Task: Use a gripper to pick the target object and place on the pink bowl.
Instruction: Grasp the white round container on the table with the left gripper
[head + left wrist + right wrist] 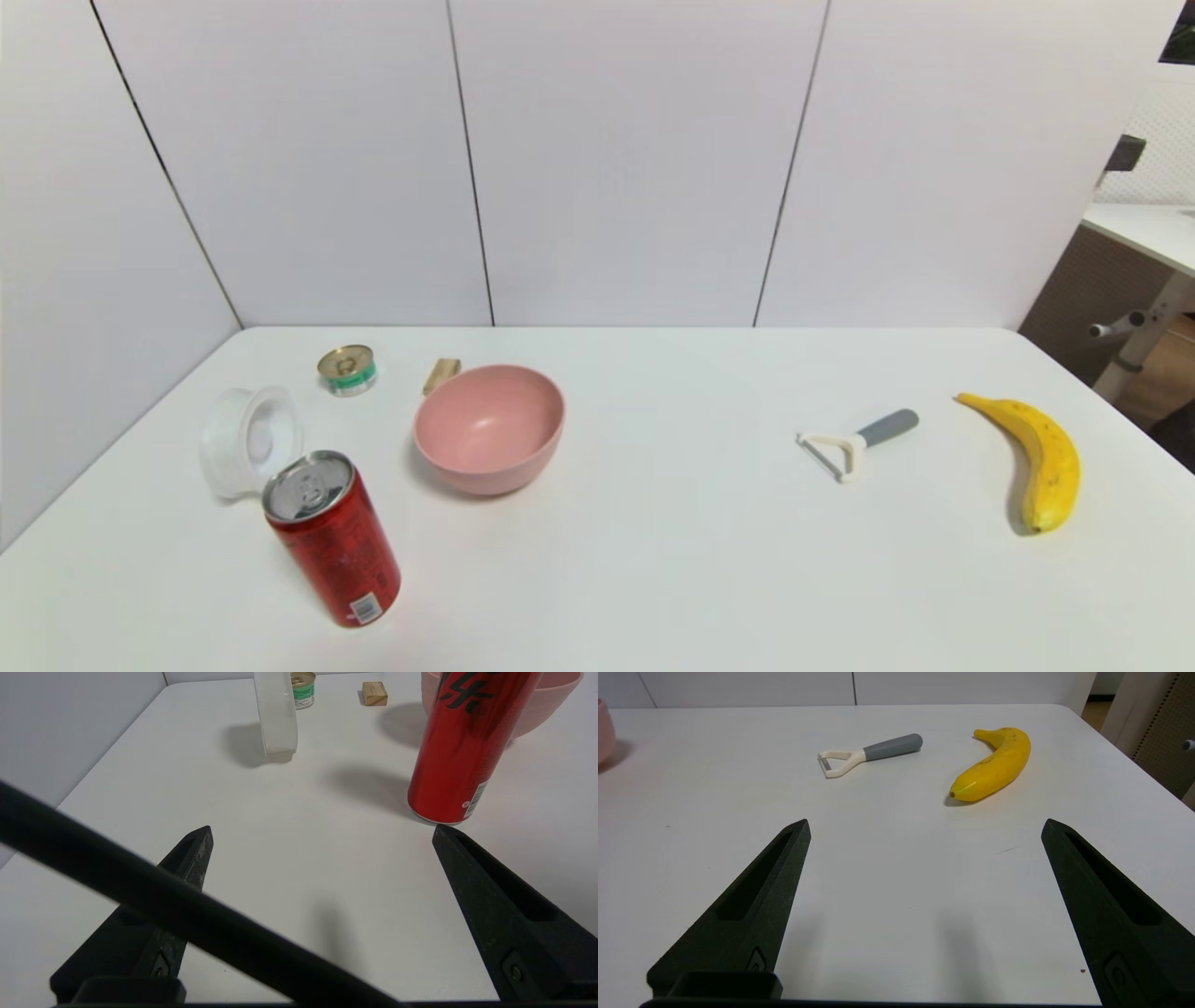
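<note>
White table (653,560) holds 1 translucent cup (250,439) on its side, apparently, just behind the red can (333,537), left of the pink bowl (489,427). Left gripper (322,833) and right gripper (924,826) hover low, fingers spread, holding nothing.

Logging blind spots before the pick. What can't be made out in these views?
- White cup: head view, near side hidden behind the red can; left wrist view, top cut by the frame edge.
- Pink bowl: left wrist view, mostly behind the can; right wrist view, only a sliver at the edge.
- Tin label: too small to read.
- Left claw, right claw: absent from head view.
</note>
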Available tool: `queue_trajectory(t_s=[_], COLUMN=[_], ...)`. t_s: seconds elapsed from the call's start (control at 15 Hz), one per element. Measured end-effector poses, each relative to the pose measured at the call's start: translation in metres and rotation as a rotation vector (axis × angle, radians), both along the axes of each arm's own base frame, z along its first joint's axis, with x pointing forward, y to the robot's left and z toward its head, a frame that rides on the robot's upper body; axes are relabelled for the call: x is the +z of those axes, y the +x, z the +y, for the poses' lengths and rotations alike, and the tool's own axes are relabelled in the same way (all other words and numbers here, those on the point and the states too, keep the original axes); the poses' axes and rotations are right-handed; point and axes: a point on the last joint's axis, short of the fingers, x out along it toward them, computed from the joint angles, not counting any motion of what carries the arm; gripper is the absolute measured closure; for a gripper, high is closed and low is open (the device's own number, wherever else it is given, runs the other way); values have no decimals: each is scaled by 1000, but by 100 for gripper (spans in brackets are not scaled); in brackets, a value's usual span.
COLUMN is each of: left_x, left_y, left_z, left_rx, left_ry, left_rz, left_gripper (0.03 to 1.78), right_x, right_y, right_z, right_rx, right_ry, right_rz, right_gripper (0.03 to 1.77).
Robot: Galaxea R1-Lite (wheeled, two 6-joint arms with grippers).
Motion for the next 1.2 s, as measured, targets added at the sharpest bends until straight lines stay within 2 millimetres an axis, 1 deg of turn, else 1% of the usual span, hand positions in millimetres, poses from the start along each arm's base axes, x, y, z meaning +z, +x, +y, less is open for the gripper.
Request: queue_trajectory(t_s=[1.2], left_x=[0], left_y=[0], left_z=[0], left_rx=[0], left_ry=[1], left_rz=[1], left_gripper=[12], right_x=[0], right_y=[0], right_z=[0], right_rx=[-1], right_ry=[0], right_rz=[0], right_gripper=[9])
